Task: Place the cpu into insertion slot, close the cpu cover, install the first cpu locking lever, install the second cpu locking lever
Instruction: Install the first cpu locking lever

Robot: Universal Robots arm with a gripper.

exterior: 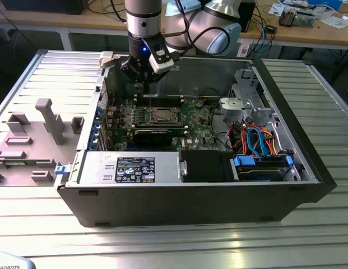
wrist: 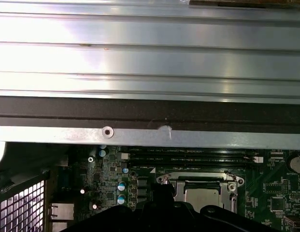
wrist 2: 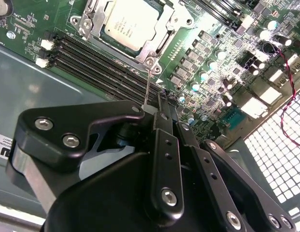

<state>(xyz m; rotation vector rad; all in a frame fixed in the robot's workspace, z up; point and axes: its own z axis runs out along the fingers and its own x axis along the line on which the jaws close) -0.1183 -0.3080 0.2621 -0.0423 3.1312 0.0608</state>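
Hand (exterior: 141,85) hovered above the memory slots (wrist 2: 104,65) just beyond the cpu cover (wrist 2: 99,21), shut over the cpu (wrist 2: 132,24), fingers pinching a thin locking lever (wrist 2: 148,84)

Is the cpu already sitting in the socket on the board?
Yes, in the second wrist view the cpu lies flat inside the socket, framed by the cpu cover.

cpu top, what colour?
Silver-grey metal; the cpu sits in the socket, framed by the cover. Shows best in the second wrist view.
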